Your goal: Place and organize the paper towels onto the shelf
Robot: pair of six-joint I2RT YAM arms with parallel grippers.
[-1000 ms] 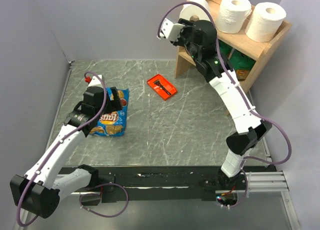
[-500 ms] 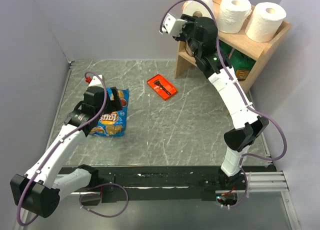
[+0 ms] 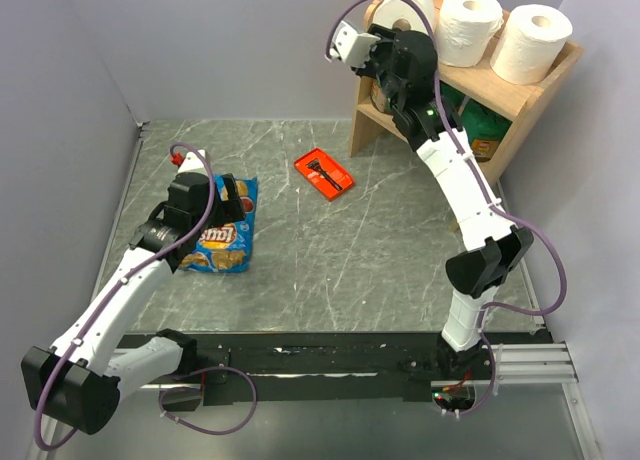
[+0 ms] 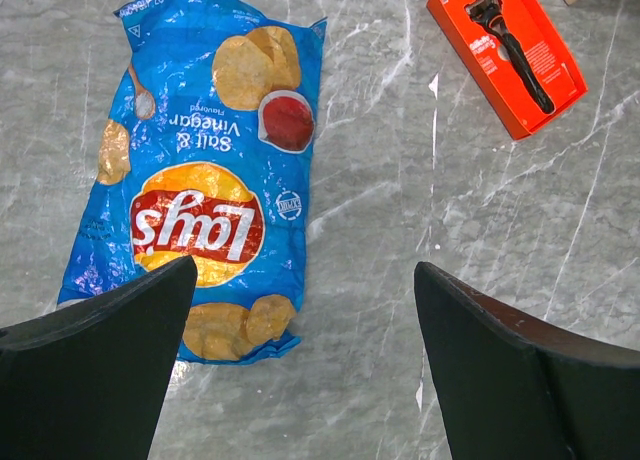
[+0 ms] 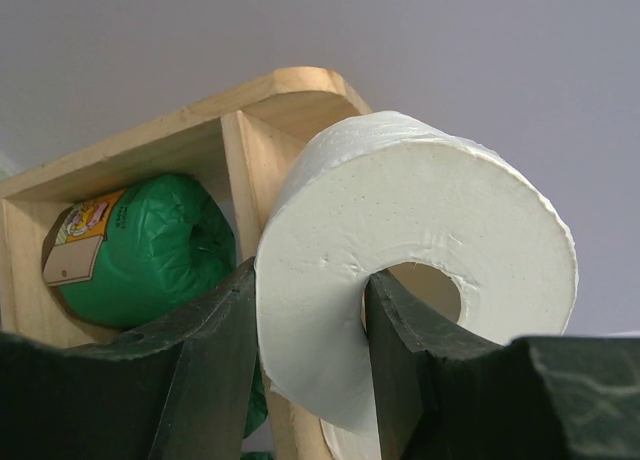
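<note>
The wooden shelf (image 3: 530, 95) stands at the back right. Two white paper towel rolls (image 3: 471, 26) (image 3: 533, 41) stand upright on its top tier. My right gripper (image 3: 392, 42) is shut on the third roll (image 3: 408, 8) at the top tier's left end; whether it rests on the tier I cannot tell. In the right wrist view one finger is inside the tube of this roll (image 5: 400, 250) and the other outside its wall, with the shelf (image 5: 240, 130) behind. My left gripper (image 4: 300, 380) is open and empty, hovering above the table beside a chip bag.
A blue Lay's chip bag (image 3: 222, 230) lies on the left of the table, also in the left wrist view (image 4: 200, 170). An orange razor box (image 3: 323, 172) lies mid-table. Green canisters (image 3: 487, 130) fill the shelf's lower tier, one showing in the right wrist view (image 5: 140, 250).
My right gripper has moved the roll slightly at the left end of the shelf's top tier. The left arm has not moved.
</note>
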